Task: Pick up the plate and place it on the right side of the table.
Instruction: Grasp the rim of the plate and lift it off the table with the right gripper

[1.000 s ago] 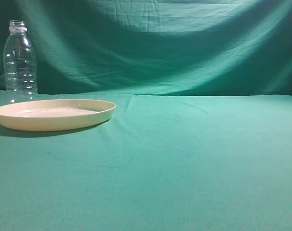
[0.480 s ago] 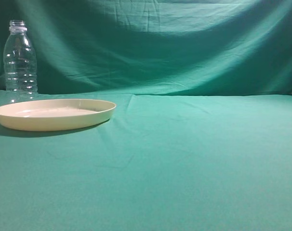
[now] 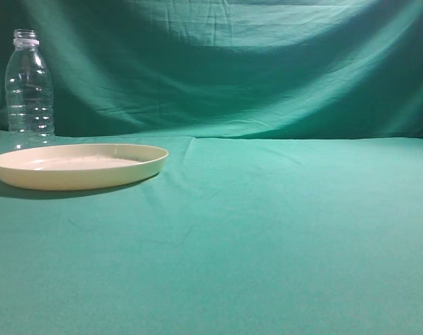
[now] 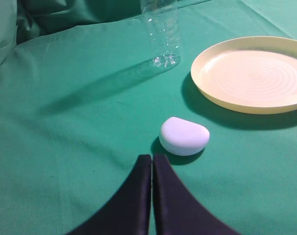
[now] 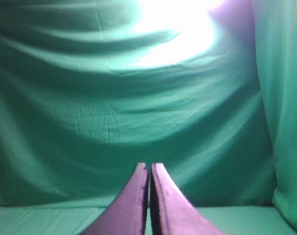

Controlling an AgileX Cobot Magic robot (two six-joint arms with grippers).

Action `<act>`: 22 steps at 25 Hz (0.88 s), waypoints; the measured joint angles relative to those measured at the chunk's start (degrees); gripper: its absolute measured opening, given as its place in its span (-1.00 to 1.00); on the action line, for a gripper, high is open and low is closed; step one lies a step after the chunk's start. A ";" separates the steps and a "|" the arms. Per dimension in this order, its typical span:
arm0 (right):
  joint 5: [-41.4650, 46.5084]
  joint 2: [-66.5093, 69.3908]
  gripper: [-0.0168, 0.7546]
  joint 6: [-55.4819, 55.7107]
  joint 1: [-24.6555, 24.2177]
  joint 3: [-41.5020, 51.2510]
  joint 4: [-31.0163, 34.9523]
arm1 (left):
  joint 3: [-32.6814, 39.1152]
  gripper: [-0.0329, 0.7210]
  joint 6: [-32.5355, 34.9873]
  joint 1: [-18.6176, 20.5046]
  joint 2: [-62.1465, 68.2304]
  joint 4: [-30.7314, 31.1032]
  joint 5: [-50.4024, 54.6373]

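On the left of the tabletop (image 3: pixel 281 230), behind the cream plate (image 3: pixel 79 165), stands a clear bottle (image 3: pixel 29 87). Nothing's grabbed yet: left gripper (image 4: pixel 152 164) and right gripper (image 5: pixel 149 171) both have jaws pressed together, empty. Next the left probably needs to open up and reach the rim.

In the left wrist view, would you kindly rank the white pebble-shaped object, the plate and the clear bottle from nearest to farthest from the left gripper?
1. White pebble-shaped object, just ahead of the left gripper, slightly right.
2. Plate, farther, to the right.
3. Clear bottle, farthest, straight ahead.
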 joint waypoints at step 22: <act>29.35 49.81 -0.96 12.17 8.61 -26.83 -10.30 | 0.00 -0.91 0.00 0.00 0.00 0.00 0.00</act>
